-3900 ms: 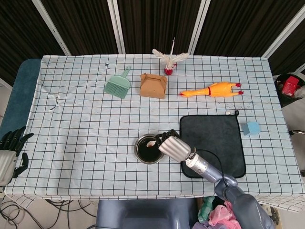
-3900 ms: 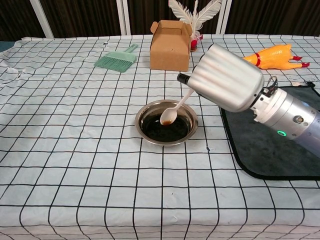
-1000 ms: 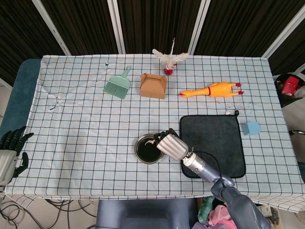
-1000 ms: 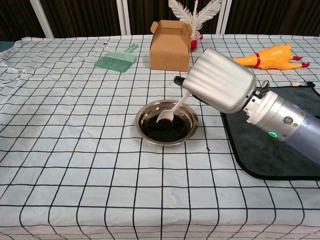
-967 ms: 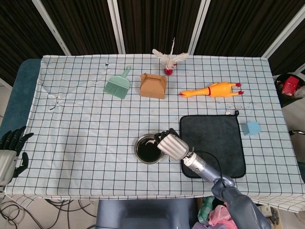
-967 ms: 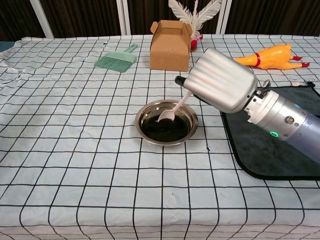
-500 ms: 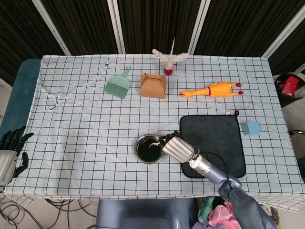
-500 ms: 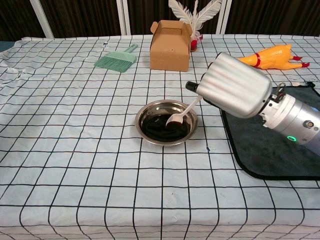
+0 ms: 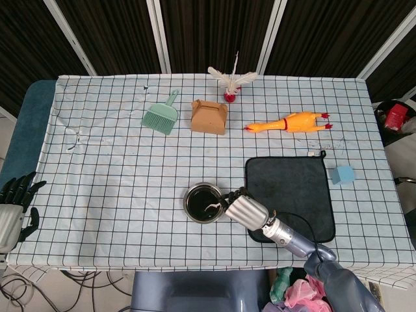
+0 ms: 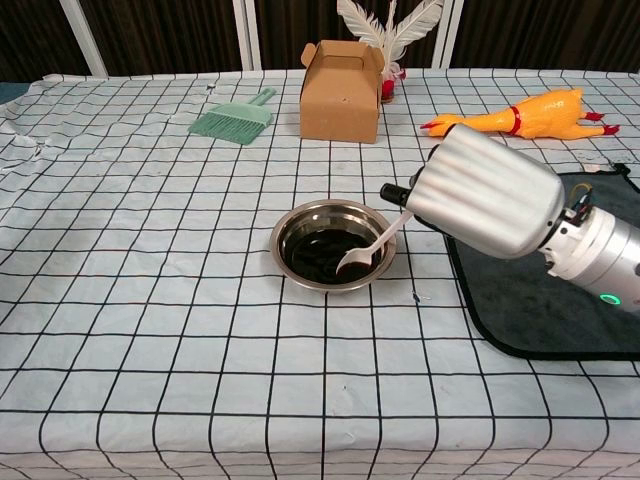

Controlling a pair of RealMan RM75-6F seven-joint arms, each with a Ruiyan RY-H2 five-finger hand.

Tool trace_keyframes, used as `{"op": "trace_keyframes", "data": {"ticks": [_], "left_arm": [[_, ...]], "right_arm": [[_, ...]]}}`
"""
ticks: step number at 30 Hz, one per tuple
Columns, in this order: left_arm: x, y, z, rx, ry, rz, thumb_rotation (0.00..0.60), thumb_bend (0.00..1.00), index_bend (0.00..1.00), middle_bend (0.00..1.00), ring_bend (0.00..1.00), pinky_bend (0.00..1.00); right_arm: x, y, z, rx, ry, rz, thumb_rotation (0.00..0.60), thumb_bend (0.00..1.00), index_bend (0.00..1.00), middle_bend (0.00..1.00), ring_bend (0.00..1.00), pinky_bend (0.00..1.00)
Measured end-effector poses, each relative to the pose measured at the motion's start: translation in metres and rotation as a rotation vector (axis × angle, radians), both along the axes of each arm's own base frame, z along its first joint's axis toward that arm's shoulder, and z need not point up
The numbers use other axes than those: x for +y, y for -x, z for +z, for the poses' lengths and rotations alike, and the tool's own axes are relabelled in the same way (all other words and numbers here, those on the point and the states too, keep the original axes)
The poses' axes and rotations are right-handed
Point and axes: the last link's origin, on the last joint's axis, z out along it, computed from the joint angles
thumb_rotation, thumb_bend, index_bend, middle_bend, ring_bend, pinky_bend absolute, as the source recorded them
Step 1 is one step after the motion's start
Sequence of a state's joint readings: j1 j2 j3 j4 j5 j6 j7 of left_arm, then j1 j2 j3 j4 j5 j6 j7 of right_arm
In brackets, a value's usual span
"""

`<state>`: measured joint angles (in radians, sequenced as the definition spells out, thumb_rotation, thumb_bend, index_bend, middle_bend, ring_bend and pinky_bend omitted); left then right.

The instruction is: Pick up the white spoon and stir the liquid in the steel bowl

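Right silver robot hand (image 10: 485, 190) grips white plastic spoon (image 10: 374, 246) by its handle, fingers wrapped round it; spoon slants down-left w/ its scoop in the dark liquid (image 10: 322, 256) at the near-right part of the round steel bowl (image 10: 292, 222). Bowl sits on checked tablecloth (image 9: 117, 182), just left of dark grey mat (image 9: 292, 185). Left black hand (image 9: 14, 198) at table's left edge, fingers apart, holding nothing. Far side of table: green hand brush (image 9: 160, 116), brown cardboard box (image 9: 209, 116), white-feather shuttlecock w/ red base (image 9: 229, 83), yellow rubber chicken (image 9: 290, 121). Small blue cube (image 9: 343, 174) right of mat.
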<state>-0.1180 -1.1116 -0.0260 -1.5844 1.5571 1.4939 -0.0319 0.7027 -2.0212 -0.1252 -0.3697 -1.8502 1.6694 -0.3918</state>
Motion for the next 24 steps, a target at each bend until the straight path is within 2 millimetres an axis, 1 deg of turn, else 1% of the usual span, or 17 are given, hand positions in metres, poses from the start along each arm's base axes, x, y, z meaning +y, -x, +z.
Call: {"op": "trace_keyframes", "data": {"ticks": [7,14,20,24], "left_arm": [[0.001,0.001,0.002,-0.007,-0.014,0.008,0.6,0.73,0.15,0.0,0.0,0.0],[0.001,0.001,0.002,-0.001,-0.012,0.003,0.6,0.73,0.15,0.0,0.0,0.0],[0.001,0.001,0.002,-0.001,-0.012,0.002,0.6,0.73,0.15,0.0,0.0,0.0],[0.001,0.001,0.003,-0.003,-0.014,0.003,0.6,0.73,0.15,0.0,0.0,0.0]], "right_arm": [[0.009,-0.005,-0.003,-0.028,-0.028,0.026,0.6,0.47,0.72,0.83,0.96,1.0],[0.016,-0.024,-0.012,-0.063,-0.051,0.064,0.6,0.47,0.72,0.83,0.96,1.0],[0.014,-0.039,-0.019,-0.087,-0.053,0.064,0.6,0.47,0.72,0.83,0.96,1.0],[0.009,-0.043,-0.023,-0.079,-0.044,0.052,0.6,0.47,0.72,0.83,0.96,1.0]]}}
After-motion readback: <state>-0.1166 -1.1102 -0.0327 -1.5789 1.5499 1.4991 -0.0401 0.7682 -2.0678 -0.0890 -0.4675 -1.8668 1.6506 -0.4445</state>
